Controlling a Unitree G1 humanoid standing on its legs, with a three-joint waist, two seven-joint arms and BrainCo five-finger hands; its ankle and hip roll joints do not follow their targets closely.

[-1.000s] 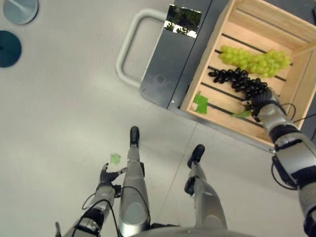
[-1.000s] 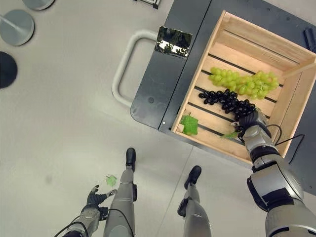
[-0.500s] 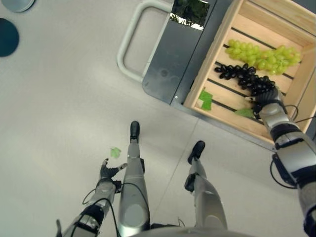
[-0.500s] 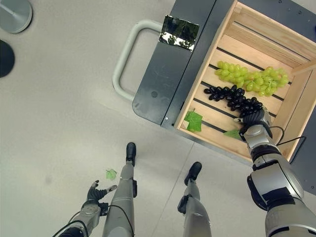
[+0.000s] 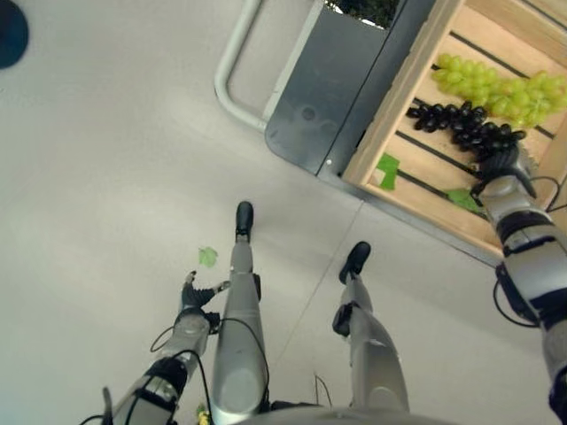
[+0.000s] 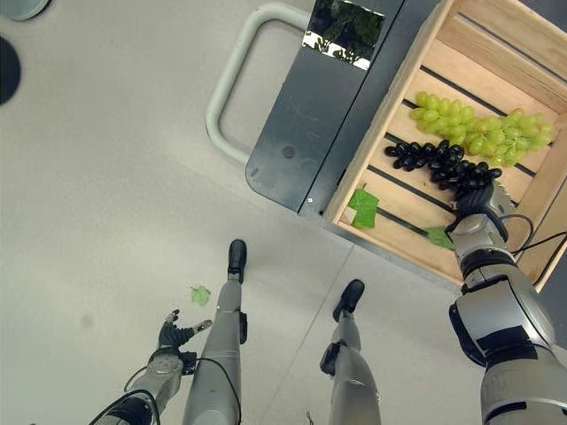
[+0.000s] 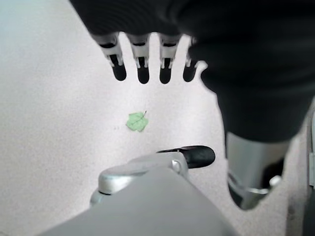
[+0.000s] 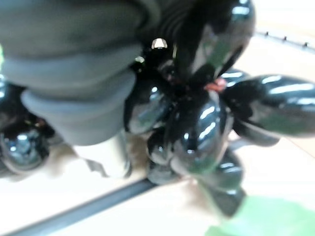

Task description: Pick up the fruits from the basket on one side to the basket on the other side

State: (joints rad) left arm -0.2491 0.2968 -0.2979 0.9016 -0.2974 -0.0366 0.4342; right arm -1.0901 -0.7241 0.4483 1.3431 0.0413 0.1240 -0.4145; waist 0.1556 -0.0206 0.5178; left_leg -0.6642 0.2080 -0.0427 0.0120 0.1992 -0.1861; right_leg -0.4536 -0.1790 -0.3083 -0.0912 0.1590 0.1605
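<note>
A wooden crate (image 6: pixel 390 111) sits on a dark cart at the upper right. In it lie a bunch of green grapes (image 6: pixel 478 133) and, nearer me, a bunch of black grapes (image 6: pixel 438 162). My right hand (image 6: pixel 478 202) rests on the near end of the black bunch, fingers curled into it. In the right wrist view the glossy black grapes (image 8: pixel 197 128) press right against the hand. My left hand (image 5: pixel 190 297) hangs low beside my left leg, open and holding nothing, its fingers (image 7: pixel 142 64) straight above the floor.
The dark grey cart (image 6: pixel 310 115) has a pale looped handle (image 6: pixel 226 97) on its left end. Two green leaves (image 6: pixel 363 206) lie on the crate's slats. Another small green leaf (image 5: pixel 207 257) lies on the light floor near my left hand.
The whole picture has shifted, so the camera moved. My right hand stays on the same end of the black bunch. The left hand hangs as before.
</note>
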